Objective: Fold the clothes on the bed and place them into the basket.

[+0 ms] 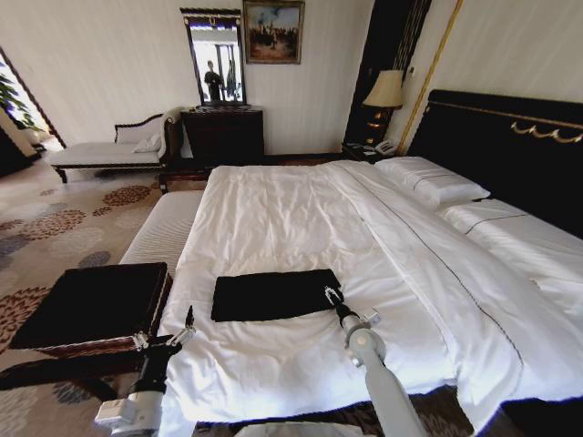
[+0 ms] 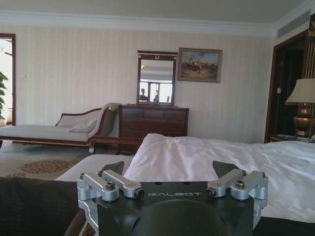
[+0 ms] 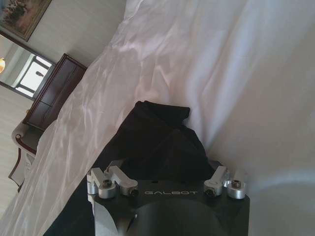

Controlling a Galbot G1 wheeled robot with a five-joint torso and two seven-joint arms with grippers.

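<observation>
Head view: folded black T-shirt (image 1: pixel 274 294) lies on bed (image 1: pixel 301 218) near its foot | right gripper (image 1: pixel 333 297) at the shirt's right edge, grip cannot be told | left gripper (image 2: pixel 173 178) spread wide, empty, beside basket (image 1: pixel 91 305) | left wrist view: dresser (image 2: pixel 153 121), chaise (image 2: pixel 59 129) beyond.

The right arm reaches forward, its pincer (image 1: pixel 333 296) angled down, fingers spread. The left arm is raised low at the left, its pincer (image 1: pixel 188 320) likewise spread.

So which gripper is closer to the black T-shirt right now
Right. The right gripper touches the black T-shirt at its right end; the left gripper hangs off the bed's edge.
</observation>
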